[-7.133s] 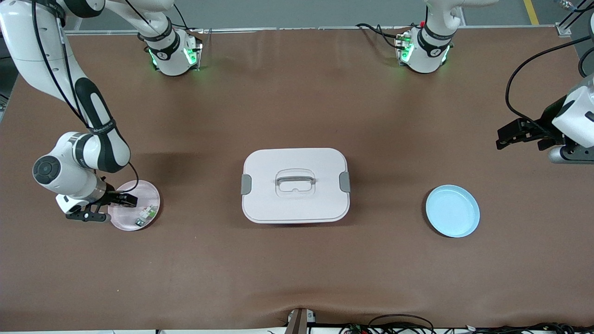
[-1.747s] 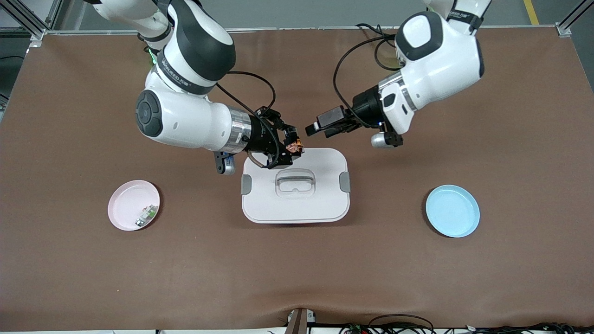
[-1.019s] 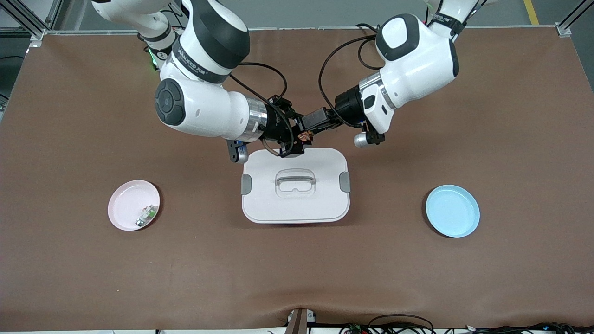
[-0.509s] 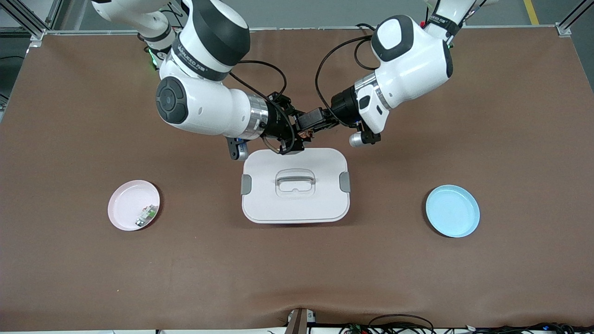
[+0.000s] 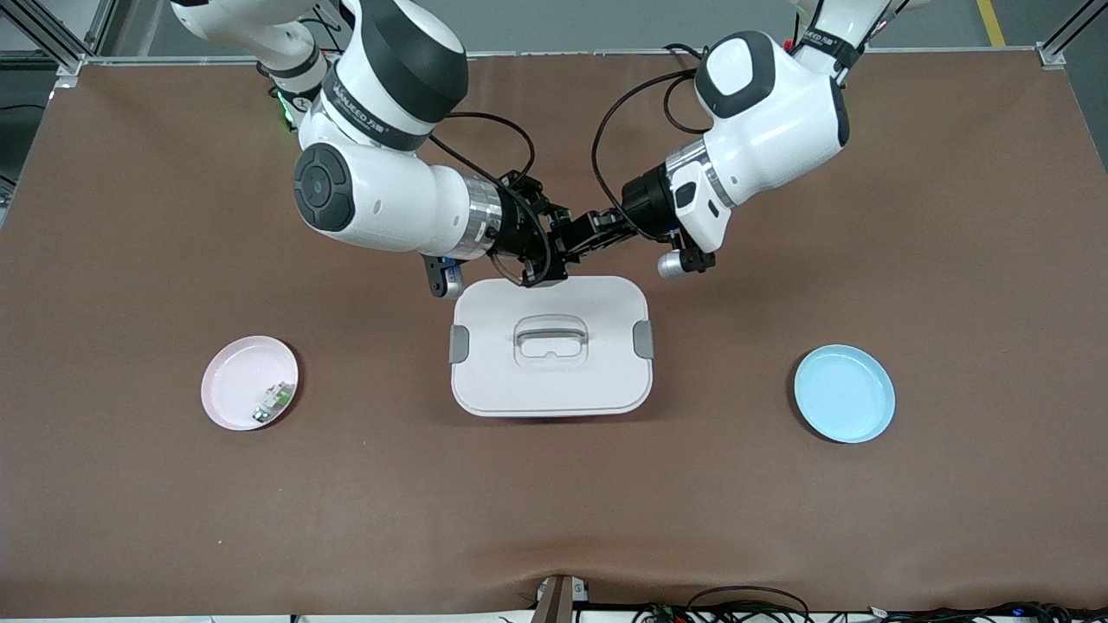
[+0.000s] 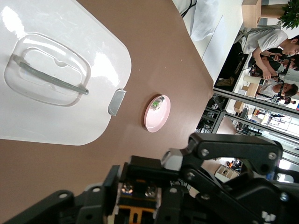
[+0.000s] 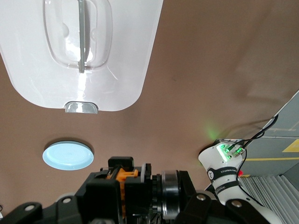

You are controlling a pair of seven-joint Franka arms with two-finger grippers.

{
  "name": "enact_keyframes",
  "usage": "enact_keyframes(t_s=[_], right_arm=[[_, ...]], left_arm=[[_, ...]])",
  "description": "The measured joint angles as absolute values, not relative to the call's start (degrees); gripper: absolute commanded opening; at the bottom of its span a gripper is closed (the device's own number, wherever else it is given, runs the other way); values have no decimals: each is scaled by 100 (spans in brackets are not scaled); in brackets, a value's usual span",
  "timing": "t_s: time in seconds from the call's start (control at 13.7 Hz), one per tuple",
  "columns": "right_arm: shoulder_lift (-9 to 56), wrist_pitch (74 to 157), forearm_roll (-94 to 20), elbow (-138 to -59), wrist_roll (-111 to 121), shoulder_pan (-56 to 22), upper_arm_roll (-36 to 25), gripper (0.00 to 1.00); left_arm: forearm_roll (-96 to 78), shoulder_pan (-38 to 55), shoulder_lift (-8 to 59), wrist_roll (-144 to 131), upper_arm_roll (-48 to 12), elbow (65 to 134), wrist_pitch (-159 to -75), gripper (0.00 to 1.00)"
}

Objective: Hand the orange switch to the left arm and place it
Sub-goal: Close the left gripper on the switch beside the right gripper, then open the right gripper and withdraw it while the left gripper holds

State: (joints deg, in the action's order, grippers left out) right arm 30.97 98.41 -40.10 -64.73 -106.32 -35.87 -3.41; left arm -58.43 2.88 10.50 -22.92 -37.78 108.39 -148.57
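Front camera high, faces arms; wrist cameras look down; all share box [image 5: 550, 346].

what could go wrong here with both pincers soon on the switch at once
1. The right pincer looks shut on the tiny switch and the left pincer is still closing; if either arm pulls before the right lets go, it could twist out and drop.
2. The handover hangs over the edge of the box nearest the bases, so a dropped switch may land on the lid, and a dip could touch it.
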Motion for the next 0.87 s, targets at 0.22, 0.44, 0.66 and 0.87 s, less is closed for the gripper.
enact_keyframes(t_s=[0.22,0.44,0.66,0.87], right_arm=[[3099,9807,-4010,-6472,-10636,-3586,-349,0],[3099,9808,-4010,-6472,-10671,-3587,-349,17],[3099,9812,-4012,-6471,-10725,-3591,-342,100],[3099,9818,-3882,-6454,-10727,-3601,-342,100]], left_arm=[[-5841,299,1053,-2251,-3782,10844,-14862,17],[-5841,299,1054,-2251,-3782,10844,-14862,17],[-5844,298,1057,-2299,-3782,10840,-14871,17],[-5844,281,1081,-2385,-3774,10836,-14925,17]])
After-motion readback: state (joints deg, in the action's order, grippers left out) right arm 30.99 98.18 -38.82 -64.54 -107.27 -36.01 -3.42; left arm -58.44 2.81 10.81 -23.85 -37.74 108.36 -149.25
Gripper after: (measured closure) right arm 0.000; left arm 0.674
